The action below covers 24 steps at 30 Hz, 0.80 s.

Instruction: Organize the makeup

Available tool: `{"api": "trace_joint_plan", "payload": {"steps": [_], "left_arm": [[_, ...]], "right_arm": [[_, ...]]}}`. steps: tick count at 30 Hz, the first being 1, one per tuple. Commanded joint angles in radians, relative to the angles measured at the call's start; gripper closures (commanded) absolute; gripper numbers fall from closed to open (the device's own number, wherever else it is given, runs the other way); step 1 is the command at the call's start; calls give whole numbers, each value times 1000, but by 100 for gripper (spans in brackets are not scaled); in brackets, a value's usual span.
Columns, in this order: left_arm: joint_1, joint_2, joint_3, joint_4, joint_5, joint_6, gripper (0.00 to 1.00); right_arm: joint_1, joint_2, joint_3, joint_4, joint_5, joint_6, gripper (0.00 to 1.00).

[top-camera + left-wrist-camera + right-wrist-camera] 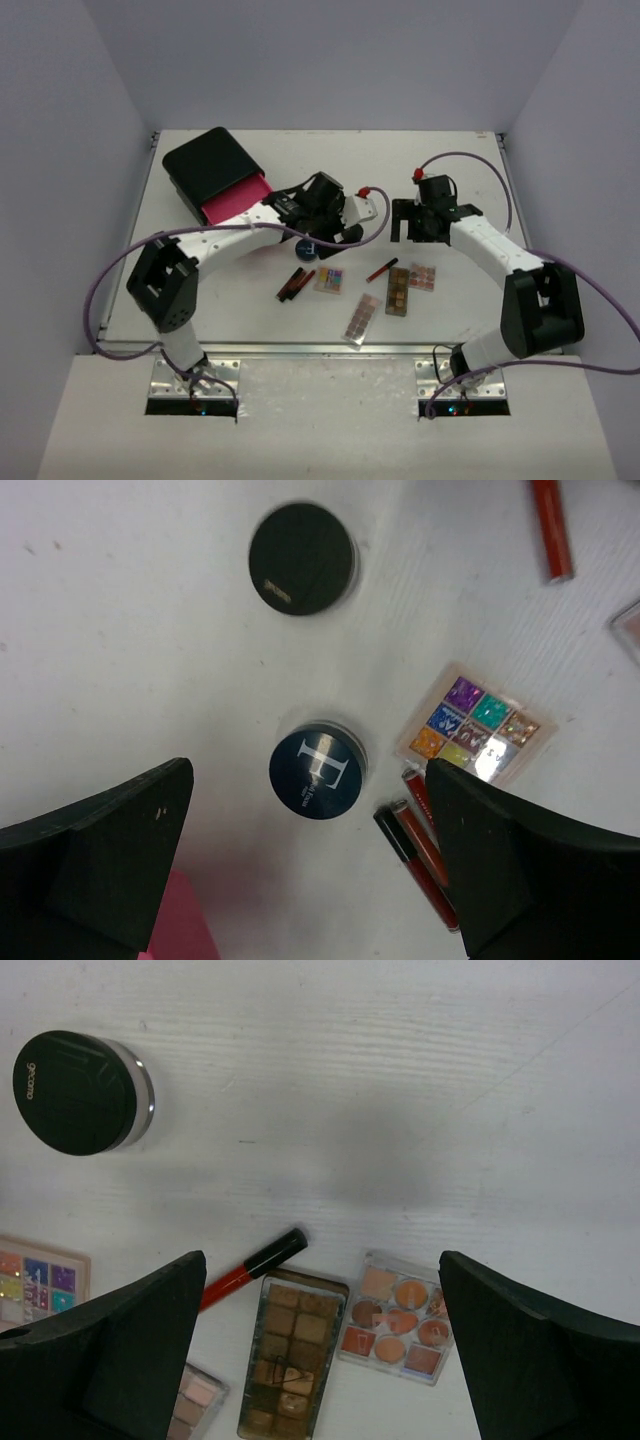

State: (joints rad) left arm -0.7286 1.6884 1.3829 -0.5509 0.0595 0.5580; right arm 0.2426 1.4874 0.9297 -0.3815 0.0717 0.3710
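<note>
Left wrist – left gripper [308,772] spread wide, hovering over blue compact [316,770] | step: pickup approach | next: lower, straddle, close | right gripper [320,1260] – spread, empty

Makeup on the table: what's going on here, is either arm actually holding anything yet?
Nothing is held. Both hands are open above the table. The left hand hangs over the blue compact, and the right hand over the brown palette and a red stick. The black compact, the colourful square palette and a few sticks beside it lie loose. The black box has its pink drawer pulled out.
</note>
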Motion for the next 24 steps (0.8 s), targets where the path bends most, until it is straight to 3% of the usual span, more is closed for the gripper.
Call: {"api": "trace_joint_plan", "payload": {"steps": [1, 7, 17, 24], "left_arm": [[-3, 59, -40, 108, -152, 89, 0], [9, 75, -99, 198, -117, 146, 0], [94, 208, -39, 165, -64, 161, 0], [106, 200, -40, 108, 18, 157, 0]], "right_arm": [[12, -46, -32, 33, -44, 7, 1], [9, -86, -86, 43, -39, -12, 1], [9, -149, -127, 56, -47, -27, 1], [9, -153, -144, 64, -47, -24, 1]]}}
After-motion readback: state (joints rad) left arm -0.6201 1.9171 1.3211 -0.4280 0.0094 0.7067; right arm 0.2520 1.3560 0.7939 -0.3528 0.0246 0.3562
